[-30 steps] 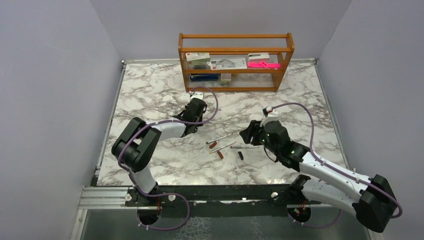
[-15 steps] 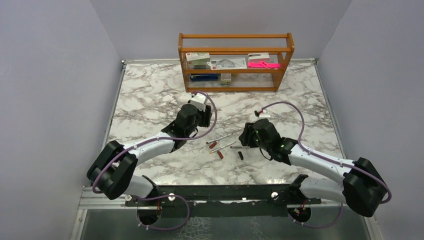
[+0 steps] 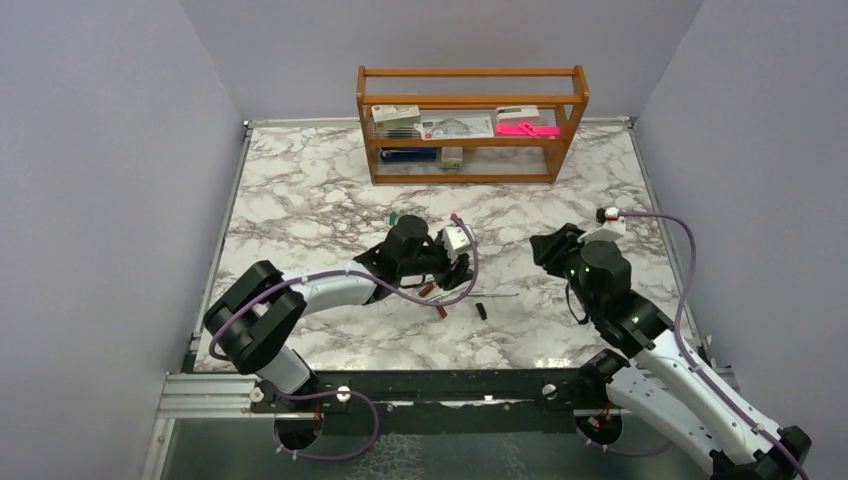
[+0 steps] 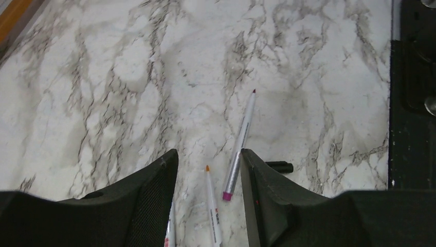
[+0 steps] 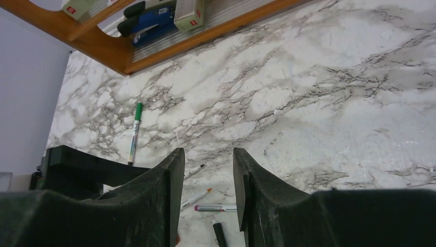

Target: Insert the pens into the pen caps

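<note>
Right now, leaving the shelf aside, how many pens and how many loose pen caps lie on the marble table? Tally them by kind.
Pens: 4 (green-capped pen, black-tipped pen, orange-tipped pen, magenta-ended pen)
Loose caps: 3 (red-brown cap, second red-brown cap, black cap)
Total: 7

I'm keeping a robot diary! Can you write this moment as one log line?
left gripper: open over pens | right gripper: open, empty | black cap: loose
</note>
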Robot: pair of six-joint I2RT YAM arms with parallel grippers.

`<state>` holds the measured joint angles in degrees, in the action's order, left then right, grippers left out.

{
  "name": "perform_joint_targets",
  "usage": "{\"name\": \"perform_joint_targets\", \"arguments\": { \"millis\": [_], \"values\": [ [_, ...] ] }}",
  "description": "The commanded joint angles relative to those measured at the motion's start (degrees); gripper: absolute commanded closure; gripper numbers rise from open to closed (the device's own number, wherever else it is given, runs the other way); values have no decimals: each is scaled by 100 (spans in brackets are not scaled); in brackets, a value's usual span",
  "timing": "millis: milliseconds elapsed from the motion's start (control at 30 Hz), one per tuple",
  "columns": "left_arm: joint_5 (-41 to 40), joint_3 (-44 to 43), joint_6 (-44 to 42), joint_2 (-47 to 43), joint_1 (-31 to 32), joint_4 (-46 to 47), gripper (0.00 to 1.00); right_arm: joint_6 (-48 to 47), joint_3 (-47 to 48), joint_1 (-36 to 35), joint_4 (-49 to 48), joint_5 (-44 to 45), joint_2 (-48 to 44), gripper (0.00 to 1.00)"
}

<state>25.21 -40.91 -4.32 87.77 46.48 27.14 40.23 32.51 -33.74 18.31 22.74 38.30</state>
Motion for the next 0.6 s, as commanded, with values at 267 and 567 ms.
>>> {"name": "perform_joint_targets", "arguments": {
  "millis": [267,567],
  "values": [
    [788,-1980,-1452,1558,647,-1749,54,-67,-152,25,344,234,-341,60],
    [531,-2071,-1938,1891,745,-2085,50,-94,-331,25,649,372,-867,60]
  ]
}}
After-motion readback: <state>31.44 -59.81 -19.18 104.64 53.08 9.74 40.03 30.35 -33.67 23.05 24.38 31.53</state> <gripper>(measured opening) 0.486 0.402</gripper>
